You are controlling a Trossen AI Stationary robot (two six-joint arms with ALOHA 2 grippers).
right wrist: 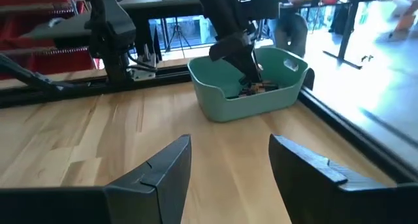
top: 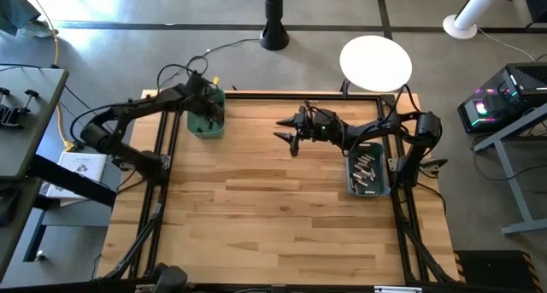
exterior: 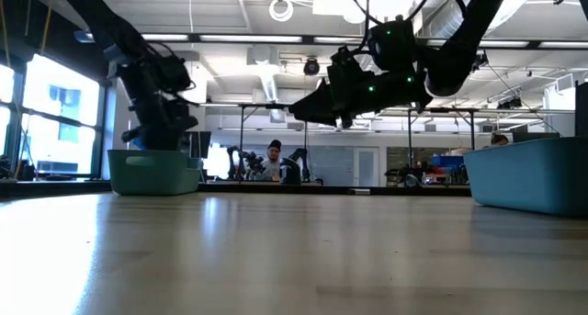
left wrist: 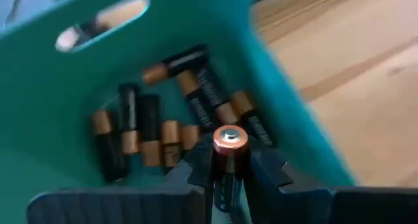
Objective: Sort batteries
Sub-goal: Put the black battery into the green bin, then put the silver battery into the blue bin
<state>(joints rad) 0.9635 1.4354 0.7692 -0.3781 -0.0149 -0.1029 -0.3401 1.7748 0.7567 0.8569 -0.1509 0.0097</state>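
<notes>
Glossy green plastic bin [left wrist: 274,87], wooden table [top: 273,199]

Batteries [left wrist: 163,129] in left bin [top: 206,122]; others in right bin [top: 367,170]

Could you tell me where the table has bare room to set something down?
Most of the table is bare: the whole near half and the middle strip between the green bin and the blue-grey bin. Crowded spots: the green bin, where the left hand holds a battery over others, and the blue-grey bin.
</notes>
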